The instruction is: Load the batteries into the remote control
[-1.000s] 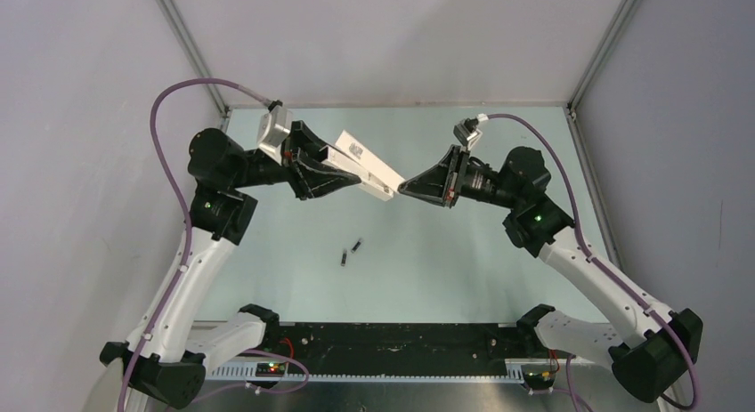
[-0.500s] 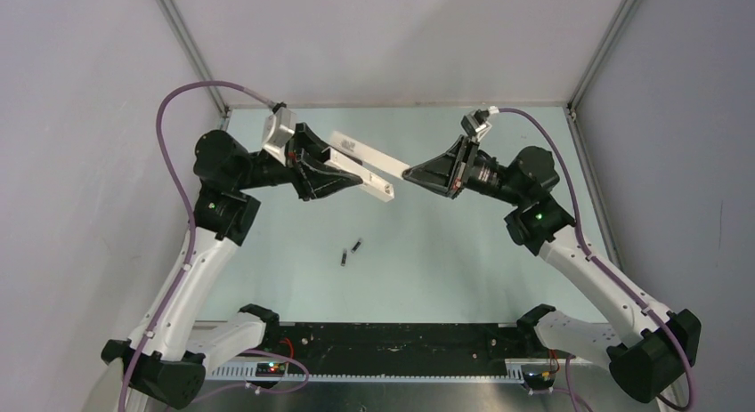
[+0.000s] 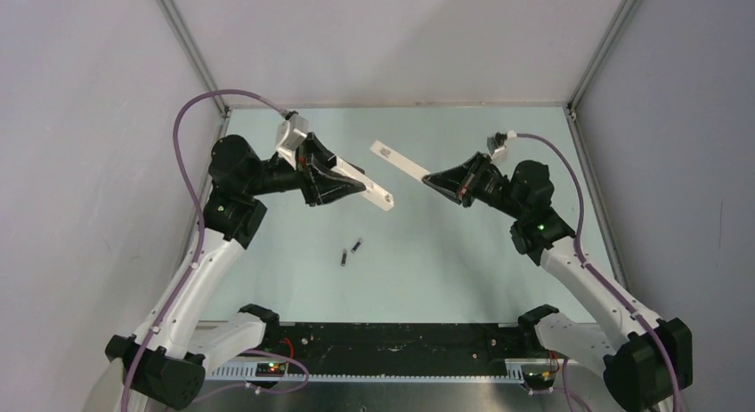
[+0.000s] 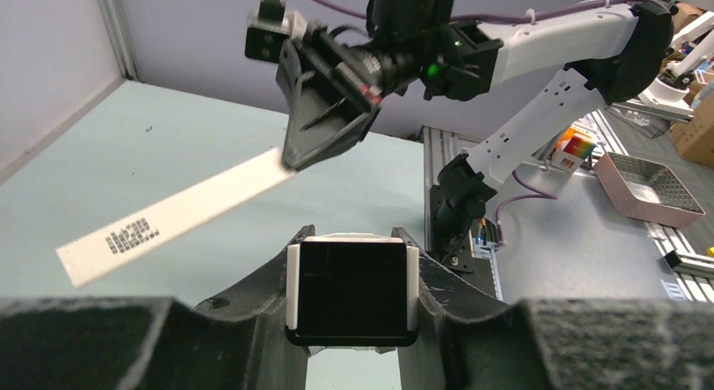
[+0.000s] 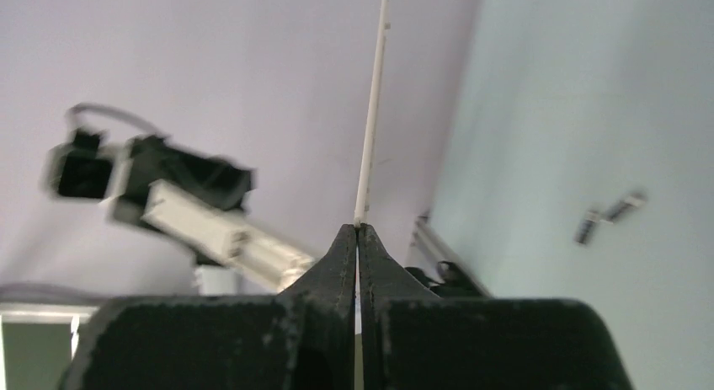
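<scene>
Top view: left pincer (image 3: 361, 188) clamps the remote control (image 3: 381, 197), a white boxy bar held off the table (image 3: 463, 270). Most of its length shows between the black fingers and beyond their tips. Right pincer (image 3: 430, 176) is pressed together on one end of a thin white strip (image 3: 401, 160): flat, rigid-looking, small dark print near its far end. Strip and remote are apart, both in the air. Batteries (image 3: 356, 246): two tiny dark cylinders loose on the pale matte table, near each other, closer to the arm bases than the remote. Can't tell if they touch.

Left wrist: remote seen end-on, a dark square face with white side walls, wedged between rough black fingers. The rest of it is hidden. The strip's broad face shows; the print is a blurry dot block, unreadable.

Right wrist: strip is edge-on, just a sliver rising from the closed tips. Remote and left pincer are blurred at left. Batteries are small at right, lighter ends barely visible.
</scene>
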Robot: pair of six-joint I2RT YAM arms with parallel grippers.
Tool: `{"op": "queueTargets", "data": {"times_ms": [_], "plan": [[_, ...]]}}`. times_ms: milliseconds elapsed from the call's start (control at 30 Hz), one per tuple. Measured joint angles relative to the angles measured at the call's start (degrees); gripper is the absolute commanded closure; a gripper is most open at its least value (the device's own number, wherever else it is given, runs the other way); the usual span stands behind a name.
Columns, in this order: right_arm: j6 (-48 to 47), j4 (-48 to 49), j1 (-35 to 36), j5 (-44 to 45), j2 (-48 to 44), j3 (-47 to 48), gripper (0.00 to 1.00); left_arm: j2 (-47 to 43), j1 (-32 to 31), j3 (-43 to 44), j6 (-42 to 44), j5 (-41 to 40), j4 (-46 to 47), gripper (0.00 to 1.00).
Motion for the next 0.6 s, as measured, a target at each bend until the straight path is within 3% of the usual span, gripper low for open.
{"op": "queueTargets", "data": {"times_ms": [233,600], "plan": [[-4.5,-5.7,-4.4,4.9,3.1,-11.1,1.0,-0.7,0.0,-1.3,0.0,-0.7,-0.8,1.0],[-12.2,-8.2,-6.0,9.3,8.9,-15.9,1.0,-2.7,0.0,-2.9,-0.1,-0.8,-0.9,1.0]]}}
